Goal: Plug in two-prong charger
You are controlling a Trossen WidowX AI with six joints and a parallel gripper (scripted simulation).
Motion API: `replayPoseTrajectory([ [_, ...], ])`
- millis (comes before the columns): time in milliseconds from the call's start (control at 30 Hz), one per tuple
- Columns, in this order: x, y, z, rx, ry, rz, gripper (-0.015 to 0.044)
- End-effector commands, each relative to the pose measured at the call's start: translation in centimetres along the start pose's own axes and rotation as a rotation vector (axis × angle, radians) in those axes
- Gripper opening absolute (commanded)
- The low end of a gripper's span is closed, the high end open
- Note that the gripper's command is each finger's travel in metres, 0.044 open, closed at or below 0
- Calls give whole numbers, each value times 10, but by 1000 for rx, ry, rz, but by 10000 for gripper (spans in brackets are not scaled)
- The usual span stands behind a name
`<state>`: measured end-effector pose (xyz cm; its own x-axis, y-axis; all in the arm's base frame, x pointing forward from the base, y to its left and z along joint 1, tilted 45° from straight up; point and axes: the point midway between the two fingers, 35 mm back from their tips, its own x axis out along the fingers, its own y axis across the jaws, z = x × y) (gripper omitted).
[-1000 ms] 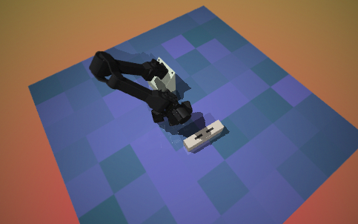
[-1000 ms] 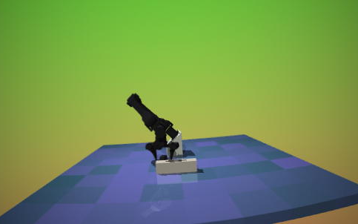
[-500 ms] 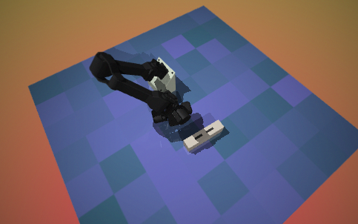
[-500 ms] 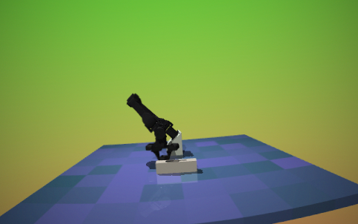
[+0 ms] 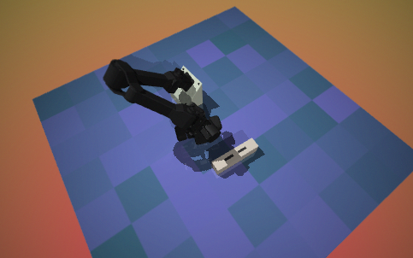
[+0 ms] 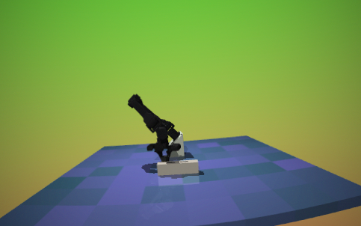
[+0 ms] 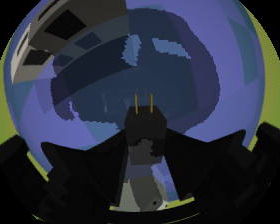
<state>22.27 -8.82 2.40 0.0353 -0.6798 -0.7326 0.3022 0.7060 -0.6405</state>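
The black charger sits between the fingers in the wrist view, its two brass prongs pointing away from the arm base. My gripper is shut on it. In the top view the arm hides the charger and fingertips. Whether the charger touches the mat cannot be told. The pale power strip lies just beyond the gripper, with two dark outlets on its top. It shows at the upper left in the wrist view, partly in the arm's shadow. The prongs are outside the outlets.
The white arm base stands behind the gripper. The blue and purple checkered mat lies under everything and ends at straight edges. The arm's dark shadow falls around the gripper and over part of the strip.
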Motion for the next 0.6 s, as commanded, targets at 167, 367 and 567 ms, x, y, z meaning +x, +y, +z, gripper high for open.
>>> replayPoseTrajectory([
  [167, -31, 2, -1, 3, -6, 5, 0],
  [367, -47, 3, -6, 0, -5, 1, 0],
  [567, -48, 5, -6, -10, -6, 0, 0],
])
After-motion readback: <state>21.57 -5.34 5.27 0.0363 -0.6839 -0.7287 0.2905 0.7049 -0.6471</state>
